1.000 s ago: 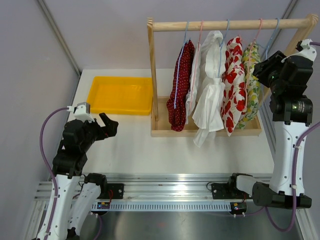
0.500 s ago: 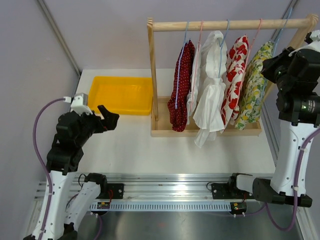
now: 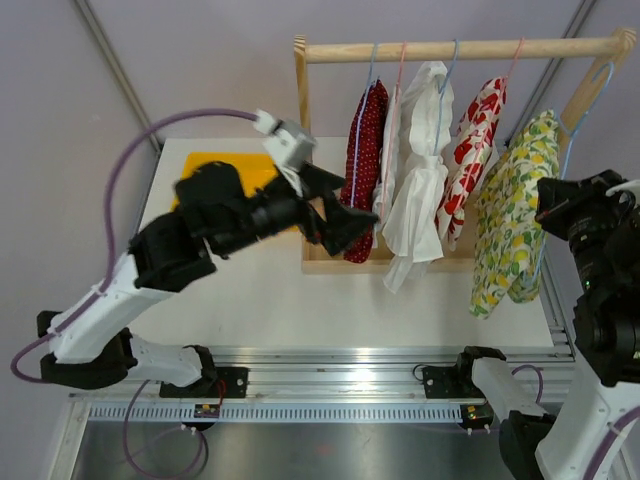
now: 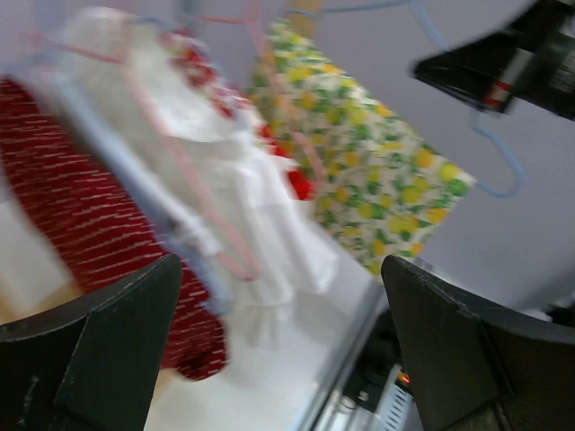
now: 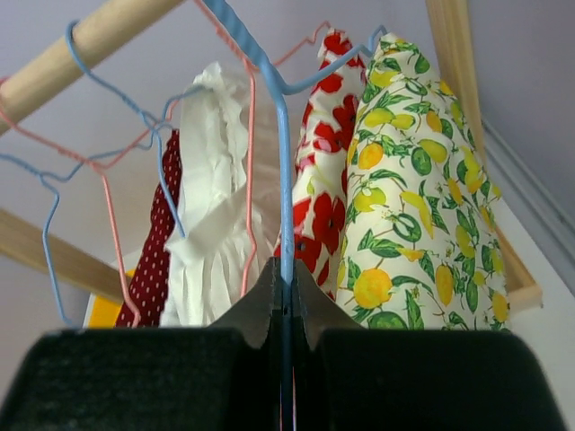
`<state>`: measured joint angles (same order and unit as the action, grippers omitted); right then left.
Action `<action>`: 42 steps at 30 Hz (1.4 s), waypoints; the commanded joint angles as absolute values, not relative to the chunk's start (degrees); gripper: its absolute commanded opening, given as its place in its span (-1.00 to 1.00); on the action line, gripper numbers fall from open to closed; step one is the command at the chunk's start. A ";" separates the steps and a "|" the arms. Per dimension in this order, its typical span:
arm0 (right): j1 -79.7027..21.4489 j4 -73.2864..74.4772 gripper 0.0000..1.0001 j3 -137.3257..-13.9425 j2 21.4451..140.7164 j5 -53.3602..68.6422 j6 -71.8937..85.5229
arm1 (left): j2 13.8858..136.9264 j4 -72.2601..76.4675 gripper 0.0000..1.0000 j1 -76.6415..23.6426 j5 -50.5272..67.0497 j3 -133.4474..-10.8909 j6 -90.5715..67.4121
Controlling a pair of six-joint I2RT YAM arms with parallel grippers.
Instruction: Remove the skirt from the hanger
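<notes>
spreading across the middle of the overhead view, the white desk (image 3: 260,290) carries a wooden rack (image 3: 450,48) at its far side. the left arm (image 3: 180,250) reaches across the desk toward the rack and covers most of a yellow tray (image 3: 195,165) behind it. the right arm (image 3: 610,300) stands at the right edge of the desk.

four garments hang from the rail on wire hangers: a dark red dotted one (image 3: 365,170), two white ones (image 3: 420,170) and a white one with red flowers (image 3: 470,160). the skirt (image 3: 510,215), pale with yellow lemons and green leaves, hangs to the right of them, out in front of the rack's right end and tilted away from the others. it is on a blue hanger (image 3: 598,80), whose hook shows below the rail near the right post; whether it touches the post cannot be told.

the right end effector (image 5: 286,301) has its fingers pressed together on the blue wire of that hanger, with the skirt just to the right of the wire in the wrist view.

the left end effector (image 3: 348,222) is just in front of the dark red garment. its fingers (image 4: 117,350) are spread wide with nothing between them, though the left wrist view is blurred.
</notes>
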<state>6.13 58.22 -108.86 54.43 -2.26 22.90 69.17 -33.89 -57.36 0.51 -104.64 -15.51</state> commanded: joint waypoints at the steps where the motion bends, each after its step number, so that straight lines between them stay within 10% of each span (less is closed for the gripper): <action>1: 6.15 58.00 -1.00 -106.18 50.64 2.28 25.22 | 76.45 -29.54 0.96 -72.48 -9.20 -105.03 -10.21; 9: 6.15 64.07 -1.00 -108.46 47.90 7.38 27.07 | 88.85 -20.66 0.98 -90.68 -14.76 -106.52 -8.88; 25: 6.15 68.99 -1.00 -116.98 47.99 13.18 31.20 | 101.07 -19.08 0.94 -92.29 -26.02 -111.89 -6.33; 28: 6.15 69.52 -1.00 -118.12 48.34 13.71 31.55 | 100.81 -15.48 0.44 -92.20 -24.26 -109.52 -5.89; 32: 6.15 69.26 -1.00 -118.21 48.34 13.01 31.38 | 99.23 -7.14 -1.00 -91.93 -19.34 -104.16 -6.41; 42: 6.15 69.70 -1.00 -127.53 55.28 2.38 28.13 | 92.82 -5.10 -1.00 -101.24 -17.75 -81.06 -17.48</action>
<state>6.11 77.06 -124.14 51.94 7.31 30.00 95.90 -5.54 -95.37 -19.03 -88.05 -11.55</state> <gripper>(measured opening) 0.036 0.019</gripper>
